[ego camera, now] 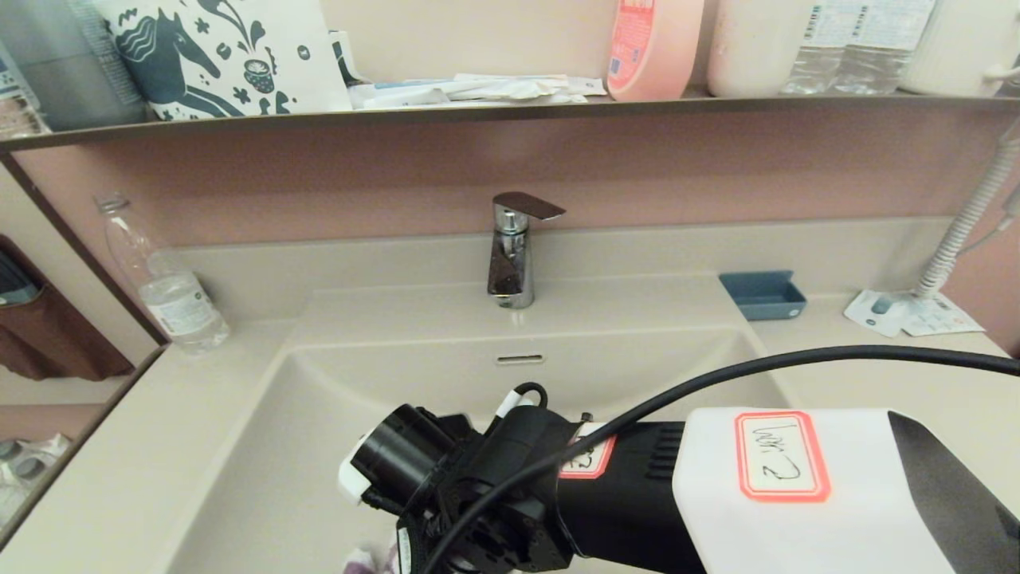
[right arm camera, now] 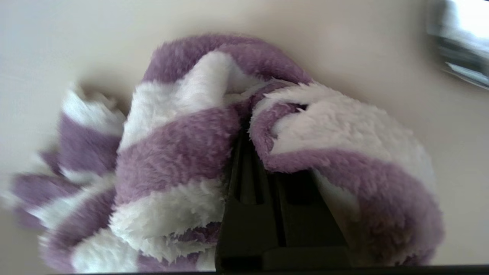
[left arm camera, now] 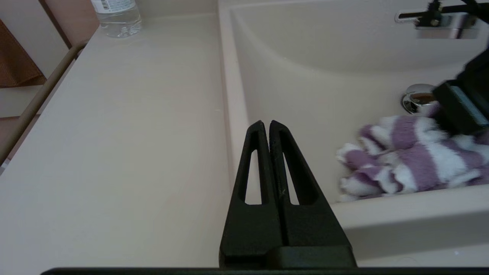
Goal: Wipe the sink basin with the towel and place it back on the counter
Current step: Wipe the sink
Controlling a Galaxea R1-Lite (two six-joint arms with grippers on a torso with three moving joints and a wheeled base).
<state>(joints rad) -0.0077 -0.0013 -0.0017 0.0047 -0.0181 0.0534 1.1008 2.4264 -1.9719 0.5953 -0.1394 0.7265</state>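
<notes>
My right gripper (right arm camera: 244,126) has its jaws pinching a fold of the towel (right arm camera: 183,152), whose purple and white pile bulges up on both sides of the closed jaws and hides their tips. The cloth is bunched on the floor of the sink basin (left arm camera: 305,95), just beside the round chrome drain plug (left arm camera: 418,98), with a loose tail trailing away from my grip. I judge it light, soft and limp: it will drag and fold rather than slide as one piece, and a single pinched ridge may let the free end lag or snag at the plug. A hold deep in the thick middle fold, as here, seems safer than an edge, since plush pile could slip from a shallow pinch. My left gripper (left arm camera: 266,126) is parked with its jaws pressed together and empty above the counter (left arm camera: 114,133) at the basin's left rim. A water bottle (ego camera: 171,291) stands at the counter's back left corner, well apart from the towel.
</notes>
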